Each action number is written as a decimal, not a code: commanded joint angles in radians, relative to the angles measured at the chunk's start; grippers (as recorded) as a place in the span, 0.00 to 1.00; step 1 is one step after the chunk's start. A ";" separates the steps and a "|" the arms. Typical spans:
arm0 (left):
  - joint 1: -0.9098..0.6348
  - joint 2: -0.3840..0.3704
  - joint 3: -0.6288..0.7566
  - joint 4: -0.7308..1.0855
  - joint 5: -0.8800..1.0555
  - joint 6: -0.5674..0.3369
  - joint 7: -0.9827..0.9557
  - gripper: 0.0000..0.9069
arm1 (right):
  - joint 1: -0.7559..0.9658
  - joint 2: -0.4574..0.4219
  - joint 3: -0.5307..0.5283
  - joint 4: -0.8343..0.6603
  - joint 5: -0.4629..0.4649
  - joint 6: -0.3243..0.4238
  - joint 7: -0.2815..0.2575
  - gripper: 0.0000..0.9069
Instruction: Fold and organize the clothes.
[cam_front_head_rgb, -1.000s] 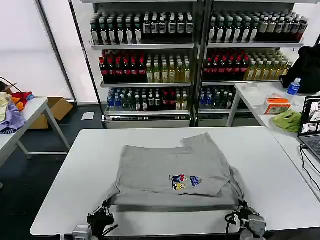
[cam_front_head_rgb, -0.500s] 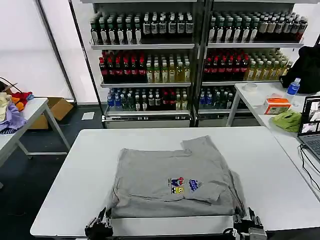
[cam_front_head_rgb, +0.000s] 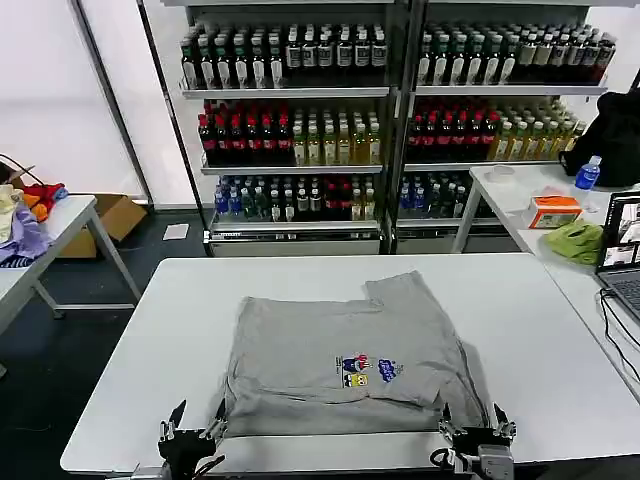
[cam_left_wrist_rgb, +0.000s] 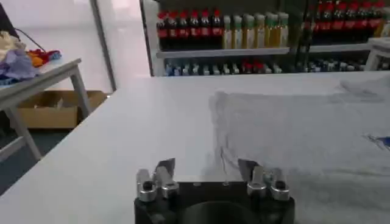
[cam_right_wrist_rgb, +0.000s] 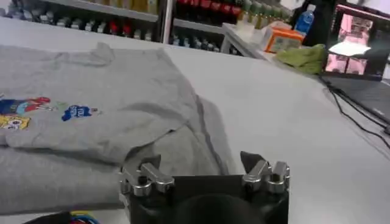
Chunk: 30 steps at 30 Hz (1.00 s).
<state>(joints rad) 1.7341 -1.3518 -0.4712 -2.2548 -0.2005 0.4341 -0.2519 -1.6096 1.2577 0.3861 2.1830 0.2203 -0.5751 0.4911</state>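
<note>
Grey T-shirt (cam_front_head_rgb: 345, 355) lies folded at the middle of the white table (cam_front_head_rgb: 160, 330), chest print (cam_front_head_rgb: 362, 368) facing up. My left gripper (cam_front_head_rgb: 192, 437) sits at the table's near edge by the shirt's near left corner, jaws spread, holding nothing. My right gripper (cam_front_head_rgb: 478, 437) at the near right corner, likewise open and empty

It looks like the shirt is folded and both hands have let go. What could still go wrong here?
The grey shirt lies close to the table's near edge, so a nudge might drag it off. The open left hand and right hand sit right by its near corners and could snag the loose fabric. The fold looks uneven, with layers sticking out.
</note>
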 joint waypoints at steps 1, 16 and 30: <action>-0.083 0.001 -0.008 0.018 -0.010 0.018 0.008 1.00 | 0.093 0.006 -0.017 -0.075 -0.016 -0.005 -0.019 1.00; -0.181 0.022 0.009 0.088 -0.023 0.066 0.021 1.00 | 0.373 0.057 -0.066 -0.248 0.002 -0.007 0.003 1.00; -0.430 0.146 0.049 0.216 -0.127 0.143 0.056 1.00 | 0.744 0.140 -0.113 -0.549 0.056 -0.005 0.036 1.00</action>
<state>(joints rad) 1.4942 -1.2808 -0.4403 -2.1331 -0.2573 0.5349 -0.2109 -1.0981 1.3516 0.2928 1.8200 0.2565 -0.5809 0.5212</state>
